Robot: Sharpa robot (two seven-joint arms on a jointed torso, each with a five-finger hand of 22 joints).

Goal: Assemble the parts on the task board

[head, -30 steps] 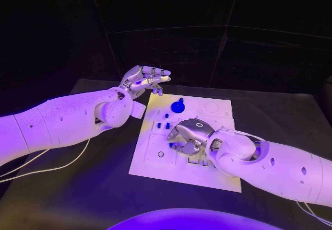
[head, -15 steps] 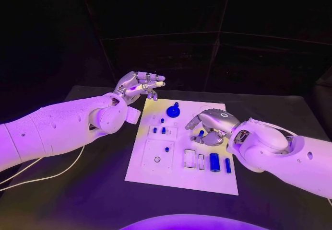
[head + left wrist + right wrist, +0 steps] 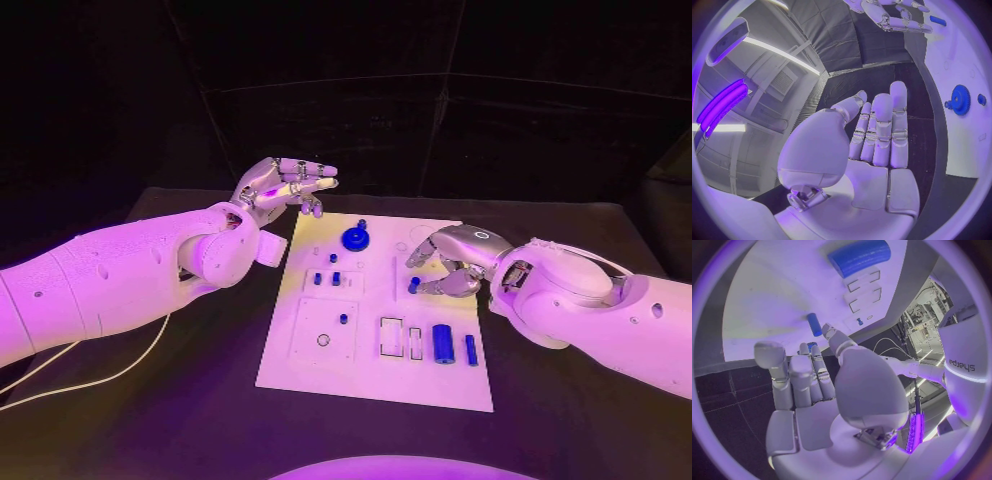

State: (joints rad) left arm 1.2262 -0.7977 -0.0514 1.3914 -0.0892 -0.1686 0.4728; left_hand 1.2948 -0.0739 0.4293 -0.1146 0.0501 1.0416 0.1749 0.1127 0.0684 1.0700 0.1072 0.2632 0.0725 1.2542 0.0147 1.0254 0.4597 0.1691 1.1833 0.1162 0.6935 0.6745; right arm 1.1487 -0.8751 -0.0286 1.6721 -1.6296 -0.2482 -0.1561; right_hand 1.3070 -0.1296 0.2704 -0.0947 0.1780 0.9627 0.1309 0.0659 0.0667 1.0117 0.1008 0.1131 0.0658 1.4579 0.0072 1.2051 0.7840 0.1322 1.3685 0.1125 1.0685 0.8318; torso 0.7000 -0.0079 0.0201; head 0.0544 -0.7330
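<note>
Left hand (image 3: 286, 182) hovers off the board's (image 3: 378, 375) far corner, fingers loosely apart, holding nothing. Right hand (image 3: 450, 262) curls over the board, a peg (image 3: 414, 285) just beside its fingertips; grip unclear.

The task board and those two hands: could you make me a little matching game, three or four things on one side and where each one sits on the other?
Things:
1. blue gear
2. blue cylinder
3. left hand
4. right hand

Places:
A. raised beyond the far left corner of the task board, holding nothing
B. lying near the board's near right end
C. over the board's right side, fingers by a small blue peg
D. at the board's far end, near the middle

Pairs: 1-D, 2-B, 3-A, 4-C
</note>
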